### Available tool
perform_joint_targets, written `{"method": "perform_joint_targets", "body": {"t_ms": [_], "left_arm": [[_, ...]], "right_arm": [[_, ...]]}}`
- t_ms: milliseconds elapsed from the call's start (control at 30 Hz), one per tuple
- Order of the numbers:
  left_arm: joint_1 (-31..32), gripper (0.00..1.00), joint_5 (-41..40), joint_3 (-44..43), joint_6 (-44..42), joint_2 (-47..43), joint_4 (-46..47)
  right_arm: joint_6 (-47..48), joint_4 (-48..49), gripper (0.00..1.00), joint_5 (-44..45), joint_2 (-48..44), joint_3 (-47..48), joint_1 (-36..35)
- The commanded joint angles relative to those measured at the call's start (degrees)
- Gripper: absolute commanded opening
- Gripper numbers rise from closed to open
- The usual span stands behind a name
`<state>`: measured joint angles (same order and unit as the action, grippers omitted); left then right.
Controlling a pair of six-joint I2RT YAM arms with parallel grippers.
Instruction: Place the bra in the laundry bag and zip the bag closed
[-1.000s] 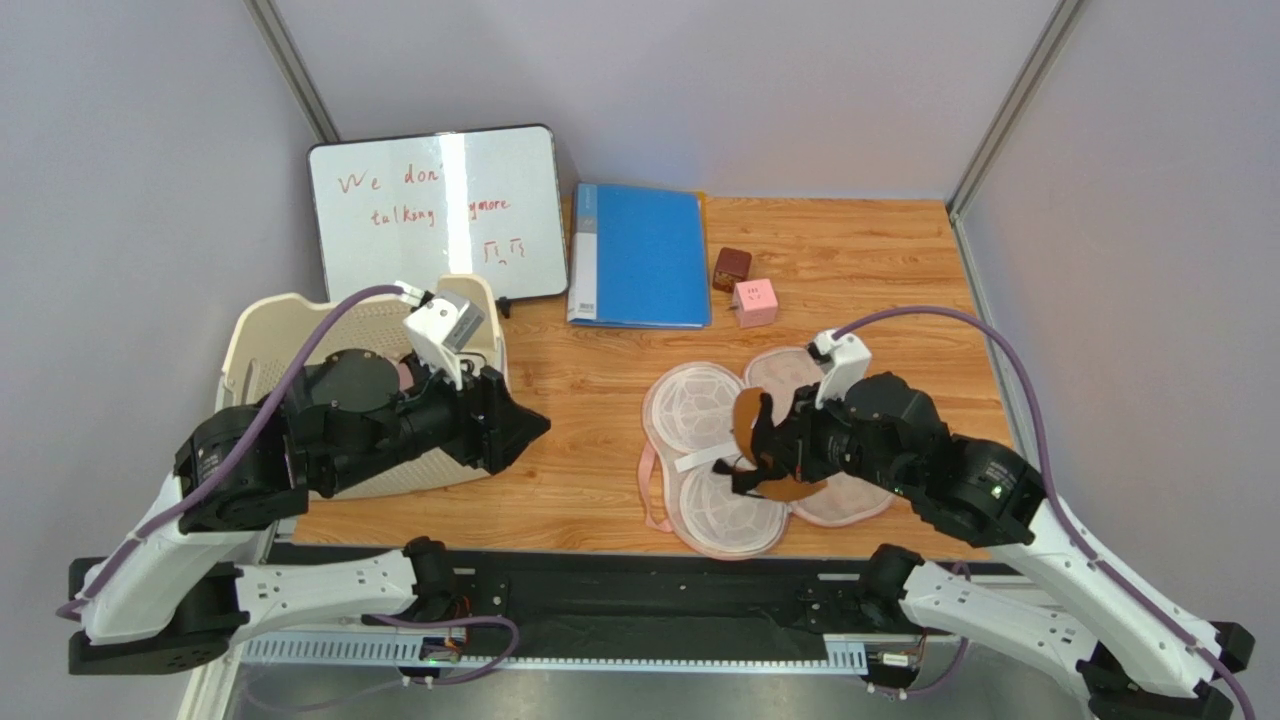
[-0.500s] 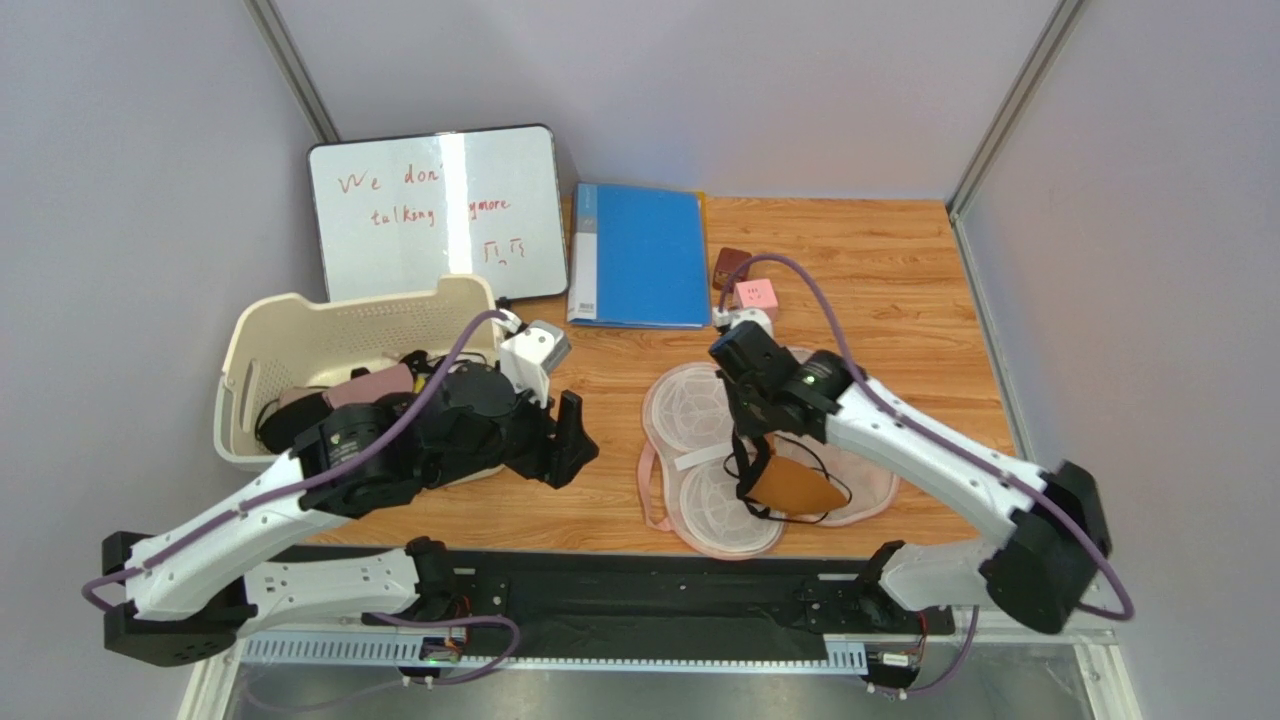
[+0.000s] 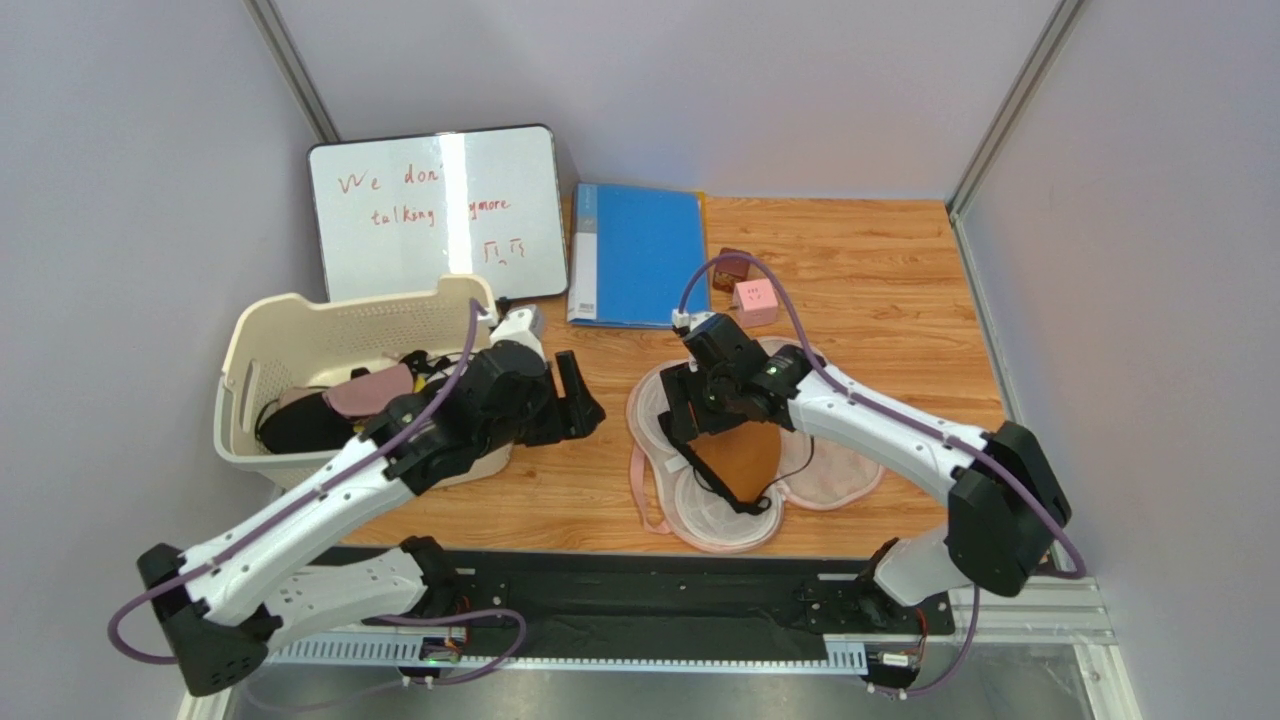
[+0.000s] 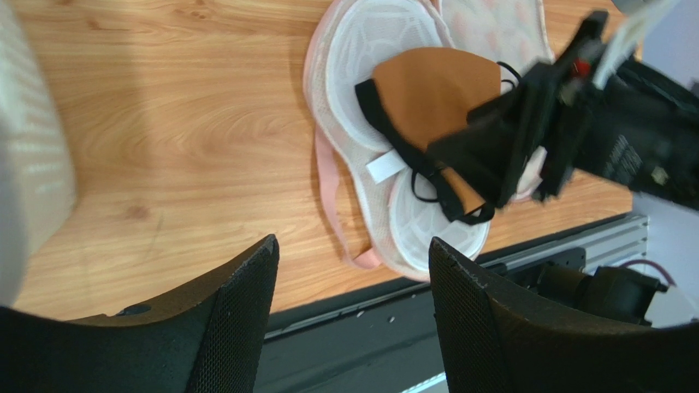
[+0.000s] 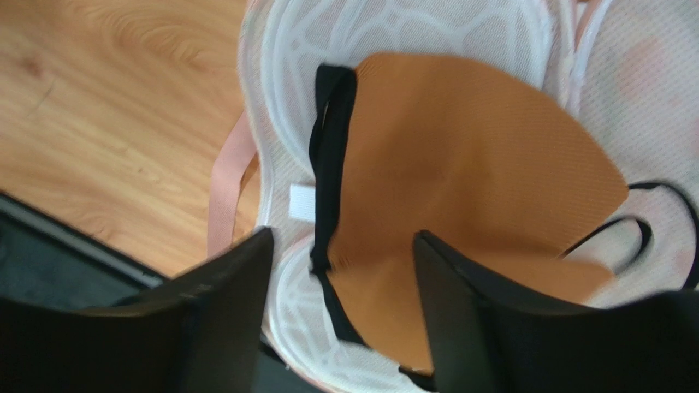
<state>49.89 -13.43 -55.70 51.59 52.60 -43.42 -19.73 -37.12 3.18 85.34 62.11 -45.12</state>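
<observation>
Orange-brown, black-strapped bra down on the splayed beige-pink printed laundry bag!
It lies across the white mesh; right gripper hovers over it, fingers apart, probably to tuck it in; left gripper waits beside, also spread.

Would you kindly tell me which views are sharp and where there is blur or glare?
Top external: sharp and evenly lit, with a soft sheen on the whiteboard. Left wrist: the bra is crisp, the right arm smeared. Right wrist: mild blur throughout, its own fingers dark.
</observation>
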Motion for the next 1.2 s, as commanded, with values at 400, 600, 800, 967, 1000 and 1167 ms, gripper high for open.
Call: {"method": "perform_joint_targets", "body": {"t_ms": [400, 600, 800, 967, 1000, 1167], "left_arm": [[-4.71, 0.68, 24.23, -12.85, 1.84, 41.24, 24.26], [-4.71, 0.57, 24.86, -14.08, -4.91, 46.98, 29.27], [-5.24, 0.64, 26.16, -19.61, -23.53, 51.71, 23.39], [-6.73, 0.66, 30.56, -24.61, -33.74, 54.71, 19.35], [-7.08, 0.66, 31.53, -25.76, -37.06, 56.11, 18.21], [-8.40, 0.66, 38.99, -33.57, -47.00, 61.74, 11.70]], "right_arm": [[-11.21, -5.95, 0.82, -17.76, -26.45, -15.06, 22.44], [-14.90, 7.23, 0.82, -30.41, -29.96, -24.39, 30.44], [-18.77, 21.90, 0.82, -39.30, -33.40, -33.62, 34.49], [-18.15, 26.48, 0.84, -38.69, -32.52, -37.23, 35.10], [-18.50, 27.79, 0.84, -38.86, -32.17, -38.02, 35.28], [-20.00, 30.97, 0.85, -38.69, -32.87, -39.96, 36.51]]}}
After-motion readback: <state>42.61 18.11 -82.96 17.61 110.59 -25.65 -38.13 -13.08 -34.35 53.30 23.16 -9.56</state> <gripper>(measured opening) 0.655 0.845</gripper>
